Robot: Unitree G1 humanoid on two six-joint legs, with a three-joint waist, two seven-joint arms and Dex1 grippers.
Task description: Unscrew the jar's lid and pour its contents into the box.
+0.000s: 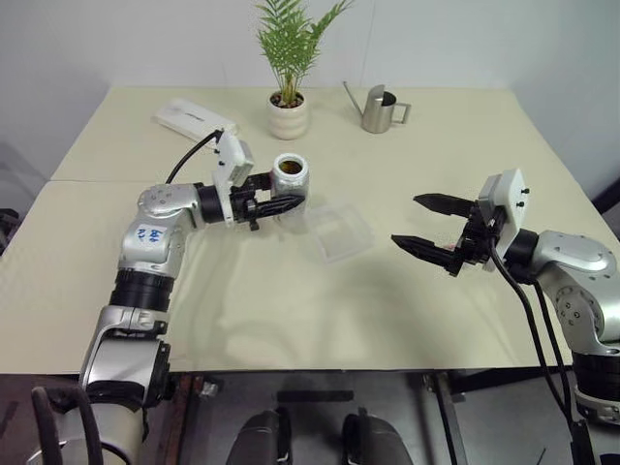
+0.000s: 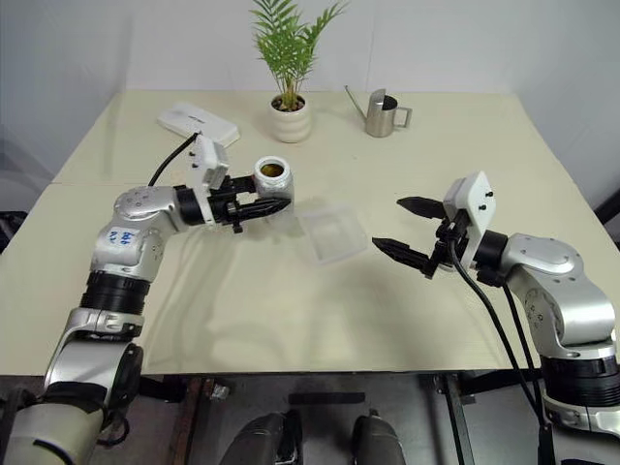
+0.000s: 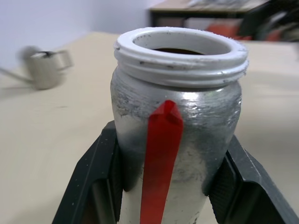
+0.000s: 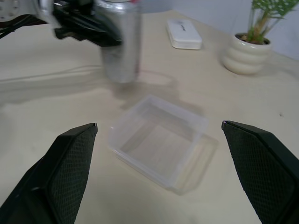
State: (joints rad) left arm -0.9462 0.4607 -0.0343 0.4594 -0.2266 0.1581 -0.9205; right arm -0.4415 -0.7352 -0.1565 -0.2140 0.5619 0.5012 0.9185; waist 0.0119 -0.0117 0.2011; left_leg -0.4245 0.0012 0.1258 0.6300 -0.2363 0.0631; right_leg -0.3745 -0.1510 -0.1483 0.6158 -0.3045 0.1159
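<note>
With the jar [image 1: 290,175] already uncapped and clamped upright in the left gripper [image 1: 283,204] just beside the clear box [image 1: 338,229], unscrewing looks done and pouring remains, while the right gripper [image 1: 429,225] hangs released.

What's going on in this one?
The left tool is shut on the jar, holding it upright above the table, just beside the clear box. The jar's white threaded rim is bare, so the lid is already off, and something brown shows inside. The box looks empty, so nothing has been poured yet. The right tool hangs open and empty on the box's other side.
</note>
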